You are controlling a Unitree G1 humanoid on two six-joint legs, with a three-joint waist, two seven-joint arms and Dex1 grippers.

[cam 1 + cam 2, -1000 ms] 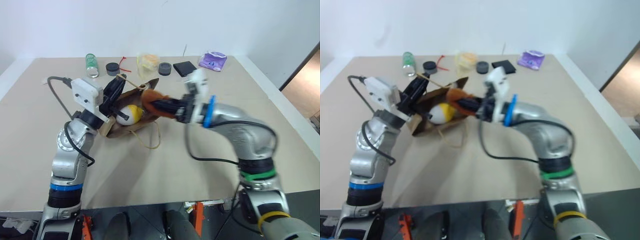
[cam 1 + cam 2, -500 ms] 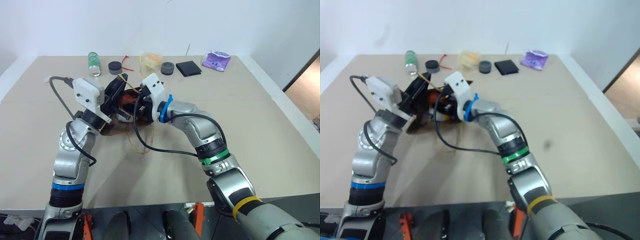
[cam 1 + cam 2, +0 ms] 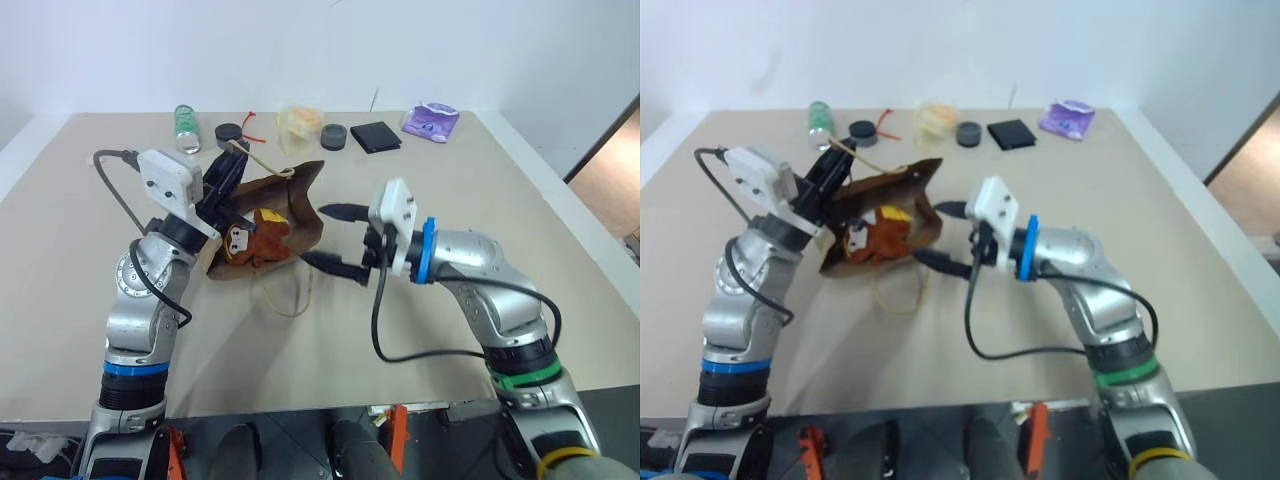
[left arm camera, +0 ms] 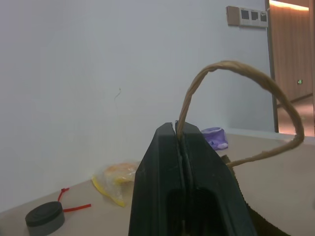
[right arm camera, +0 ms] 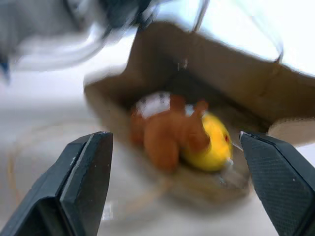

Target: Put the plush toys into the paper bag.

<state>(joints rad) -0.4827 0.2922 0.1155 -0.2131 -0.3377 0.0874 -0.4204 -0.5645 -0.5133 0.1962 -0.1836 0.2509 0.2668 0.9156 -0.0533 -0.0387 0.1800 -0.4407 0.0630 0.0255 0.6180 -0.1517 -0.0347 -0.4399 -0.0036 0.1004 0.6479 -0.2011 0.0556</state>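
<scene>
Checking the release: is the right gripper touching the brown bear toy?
Apart. In the left eye view the right gripper, fingers spread, hangs outside the paper bag, with a small gap between it and the brown bear toy.

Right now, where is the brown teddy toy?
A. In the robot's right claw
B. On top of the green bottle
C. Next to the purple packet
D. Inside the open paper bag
D: the brown plush toy lies inside the paper bag, while the right gripper hangs open and empty beside it.
</scene>
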